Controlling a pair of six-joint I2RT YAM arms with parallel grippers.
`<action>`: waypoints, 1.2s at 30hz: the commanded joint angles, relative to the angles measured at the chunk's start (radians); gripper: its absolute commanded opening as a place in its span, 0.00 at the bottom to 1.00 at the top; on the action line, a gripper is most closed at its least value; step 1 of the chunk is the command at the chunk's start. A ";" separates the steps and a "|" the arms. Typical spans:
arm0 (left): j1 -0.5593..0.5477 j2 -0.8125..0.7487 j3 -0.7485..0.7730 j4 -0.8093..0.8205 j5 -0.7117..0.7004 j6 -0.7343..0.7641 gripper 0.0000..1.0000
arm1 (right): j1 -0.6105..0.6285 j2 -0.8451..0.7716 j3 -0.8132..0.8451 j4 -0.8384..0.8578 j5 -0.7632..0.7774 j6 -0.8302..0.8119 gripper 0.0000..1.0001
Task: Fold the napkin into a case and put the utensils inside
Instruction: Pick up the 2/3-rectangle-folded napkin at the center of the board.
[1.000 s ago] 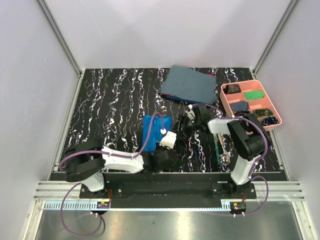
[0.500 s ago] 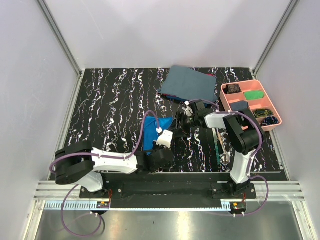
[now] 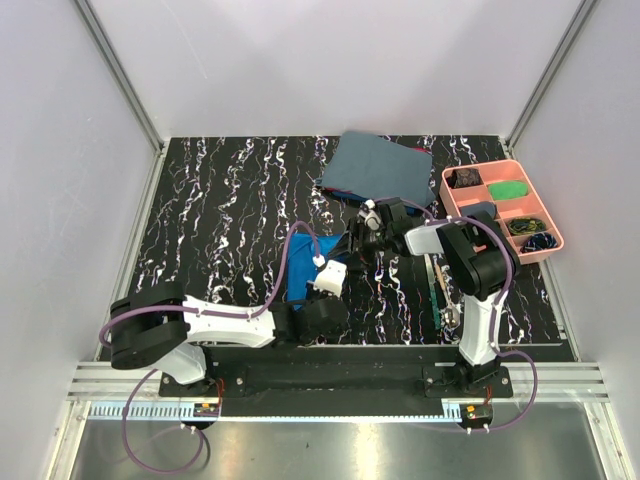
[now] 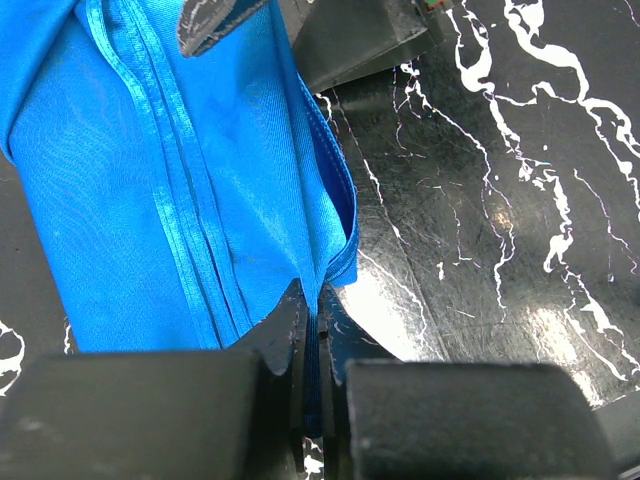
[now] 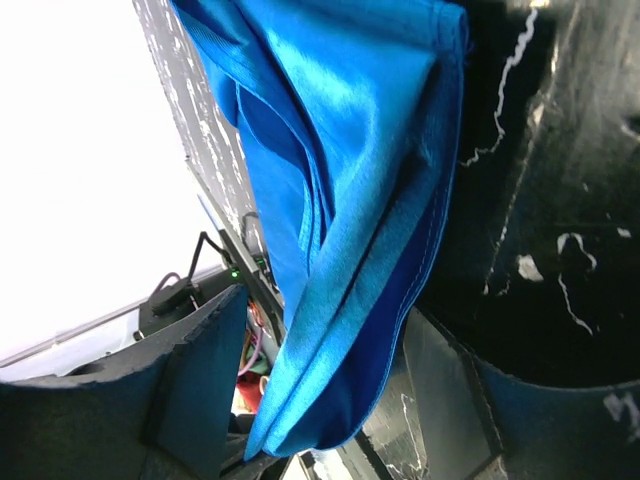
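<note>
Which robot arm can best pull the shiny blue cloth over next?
Left, probably. The left end effector is shut on the edge of the bright blue shiny cloth napkin, while the right end effector stands open around loose cloth.

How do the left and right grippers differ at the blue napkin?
The left gripper has its jaws shut on an edge of the napkin; the right gripper has its jaws wide apart, the cloth passing between them unpinched. The left gripper is at the napkin's near end; the right gripper is at its far end. Both are at the same napkin.
</note>
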State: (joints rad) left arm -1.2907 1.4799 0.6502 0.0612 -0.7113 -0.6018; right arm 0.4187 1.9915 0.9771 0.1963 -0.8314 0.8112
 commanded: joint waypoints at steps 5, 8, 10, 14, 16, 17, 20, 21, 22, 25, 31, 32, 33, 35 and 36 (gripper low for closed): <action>0.004 -0.027 -0.003 0.057 0.018 0.008 0.00 | -0.018 0.072 -0.003 0.081 0.038 0.014 0.70; 0.002 -0.021 -0.004 0.068 0.033 0.014 0.00 | -0.037 0.081 0.006 0.081 0.034 -0.012 0.68; 0.002 -0.006 -0.001 0.078 0.050 0.028 0.00 | -0.050 0.092 0.015 0.083 0.028 -0.032 0.64; 0.004 0.011 0.023 0.088 0.122 0.054 0.09 | -0.055 0.099 0.023 0.094 -0.004 -0.044 0.47; 0.004 -0.010 0.023 0.107 0.177 0.071 0.23 | -0.055 0.096 0.020 0.098 -0.003 -0.043 0.33; 0.002 -0.024 0.011 0.118 0.194 0.073 0.38 | -0.055 0.095 0.020 0.095 -0.003 -0.041 0.28; 0.033 -0.104 -0.003 0.123 0.297 0.073 0.55 | -0.055 0.087 0.020 0.088 -0.012 -0.046 0.19; 0.057 -0.131 -0.006 0.112 0.320 0.074 0.55 | -0.055 0.084 0.020 0.083 -0.012 -0.046 0.19; 0.073 -0.156 -0.009 0.101 0.347 0.059 0.56 | -0.057 0.078 0.018 0.080 -0.011 -0.049 0.19; 0.186 -0.260 -0.040 0.103 0.456 0.025 0.54 | -0.055 0.069 0.028 0.046 0.003 -0.075 0.27; 0.516 -0.287 -0.032 0.055 0.639 -0.033 0.35 | -0.058 0.075 0.048 0.022 0.008 -0.093 0.28; 0.559 -0.258 -0.018 0.043 0.670 -0.038 0.31 | -0.057 0.073 0.049 0.014 0.012 -0.096 0.28; 0.620 -0.189 -0.005 0.039 0.693 -0.039 0.28 | -0.057 0.067 0.049 0.000 0.014 -0.101 0.28; 0.662 -0.127 0.017 0.066 0.745 -0.030 0.20 | -0.055 0.052 0.049 -0.017 0.023 -0.115 0.28; 0.685 -0.103 0.022 0.101 0.747 -0.027 0.18 | -0.057 0.050 0.051 -0.032 0.025 -0.127 0.29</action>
State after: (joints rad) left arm -0.6724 1.2816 0.6327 0.1230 -0.1085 -0.6197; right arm 0.3656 2.0769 1.0103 0.2363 -0.8558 0.7513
